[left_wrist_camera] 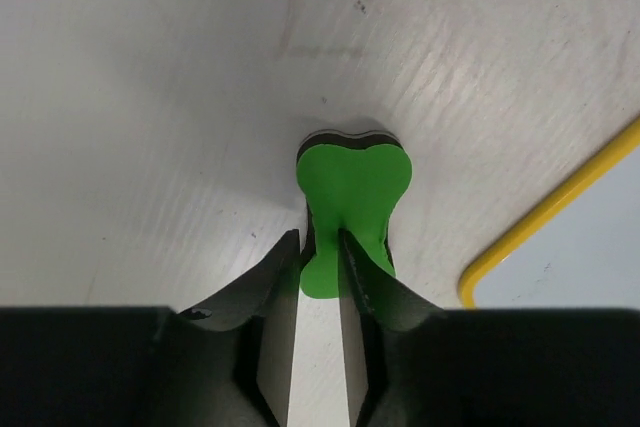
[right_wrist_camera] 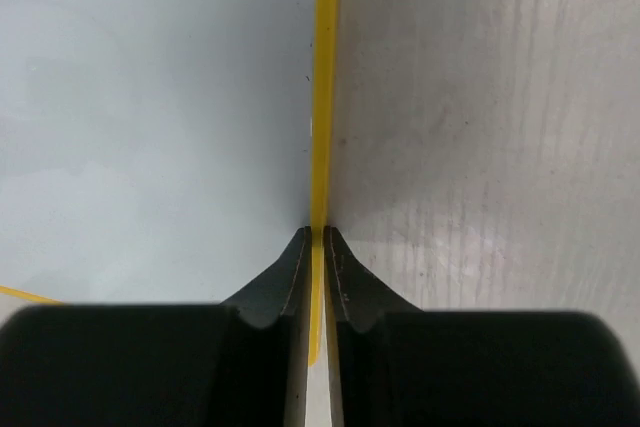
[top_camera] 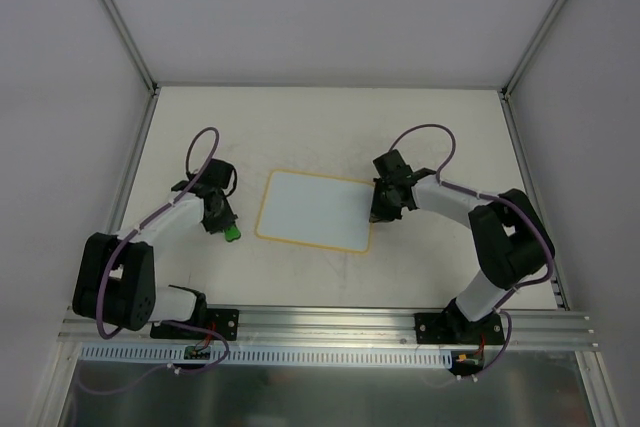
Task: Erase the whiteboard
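Pinching the yellow rim (right_wrist_camera: 325, 97) of the whiteboard (top_camera: 315, 209), the right fingers (right_wrist_camera: 280, 289) sat closed right of centre; the left fingers (left_wrist_camera: 265, 285) were at a green eraser (left_wrist_camera: 352, 187). The whiteboard lay flat on the bench (top_camera: 300, 122).

White links (top_camera: 180, 212), black joints (top_camera: 115, 282), looping purple cables (top_camera: 200, 134); black tapered left pincer (left_wrist_camera: 318, 232) and right pincer (right_wrist_camera: 316, 230).

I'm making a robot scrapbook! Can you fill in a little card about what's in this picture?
whiteboard: white, yellow rim, no writing visible
green eraser: left of the board, not touching it
left gripper: jaws at the eraser; grip unclear
right gripper: shut on the board's right rim
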### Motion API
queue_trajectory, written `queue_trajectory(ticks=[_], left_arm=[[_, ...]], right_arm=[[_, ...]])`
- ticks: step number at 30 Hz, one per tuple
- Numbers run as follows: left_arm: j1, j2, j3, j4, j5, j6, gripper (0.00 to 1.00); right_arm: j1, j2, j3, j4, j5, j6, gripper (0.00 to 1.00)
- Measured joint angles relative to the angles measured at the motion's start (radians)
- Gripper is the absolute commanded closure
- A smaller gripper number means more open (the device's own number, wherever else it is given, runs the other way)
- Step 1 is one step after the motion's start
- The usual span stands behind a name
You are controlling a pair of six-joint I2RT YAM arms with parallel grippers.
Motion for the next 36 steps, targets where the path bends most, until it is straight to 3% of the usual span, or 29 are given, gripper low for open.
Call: queue_trajectory(ticks=[5,6,9,10,16,21,22,29,36], left_arm=[[0.000,-0.060,-0.005,-0.045,0.018,0.014,0.41],[0.000,-0.083,-0.005,-0.050,0.027,0.016,0.28],[0.000,-0.173,-0.002,-0.067,0.054,0.029,0.08],[0.000,-0.201,0.002,-0.072,0.063,0.033,0.03],[0.000,-0.432,0.080,-0.115,0.100,0.090,0.01],[0.000,-0.637,0.148,-0.147,0.099,0.150,0.01],[0.000,-0.680,0.154,-0.150,0.098,0.163,0.01],[0.000,-0.974,0.200,-0.191,0.042,0.251,0.01],[0.000,-1.133,0.216,-0.195,0.003,0.308,0.01]], right_arm=[[0.000,-0.062,-0.048,-0.038,0.033,-0.006,0.78],[0.000,-0.081,-0.060,-0.058,0.044,-0.011,0.76],[0.000,-0.148,-0.087,-0.142,0.084,-0.025,0.65],[0.000,-0.172,-0.091,-0.163,0.093,-0.029,0.56],[0.000,-0.438,-0.077,-0.275,0.186,-0.073,0.24],[0.000,-0.701,-0.031,-0.334,0.299,-0.140,0.12],[-0.001,-0.757,-0.020,-0.344,0.325,-0.159,0.05],[-0.001,-1.064,0.014,-0.386,0.487,-0.283,0.01],[-0.001,-1.236,0.023,-0.410,0.586,-0.394,0.01]])
